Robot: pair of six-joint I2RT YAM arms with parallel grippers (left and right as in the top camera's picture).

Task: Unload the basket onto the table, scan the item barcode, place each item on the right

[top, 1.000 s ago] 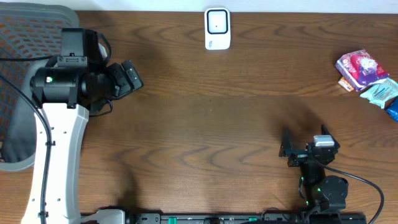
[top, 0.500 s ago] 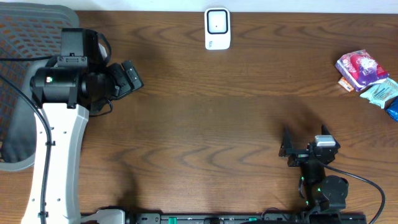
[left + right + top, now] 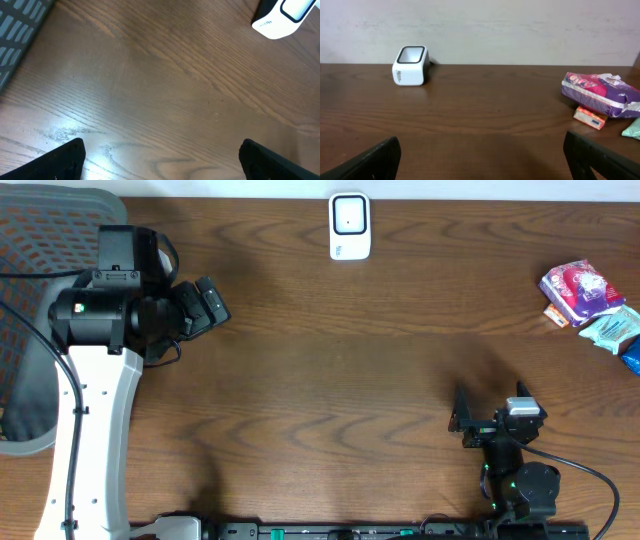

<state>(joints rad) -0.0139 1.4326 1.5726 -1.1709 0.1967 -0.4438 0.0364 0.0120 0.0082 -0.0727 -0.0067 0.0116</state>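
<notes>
Currently we are holding our left jaws spread wide with nothing between them. The left arm (image 3: 95, 380) is reaching over the far left part of the tabletop (image 3: 330, 360), just beside a gray plastic basket (image 3: 30, 240). Our right jaws are likewise standing wide apart and gripping nothing. The right arm (image 3: 515, 480) is sitting folded low at the near edge on the right side, and its camera is looking across toward the pale wall (image 3: 520, 25).

The white scanner (image 3: 349, 225) is standing at the far edge, about midway across and well apart from both arms.

The items are lying in a cluster at the right edge. A purple and pink packet (image 3: 580, 288) is resting farthest back. A small orange box (image 3: 557, 315) is touching its near side. A pale green packet (image 3: 610, 330) is lying just beside them. A blue thing (image 3: 632, 355) is showing only partly, so we cannot tell what it is.
</notes>
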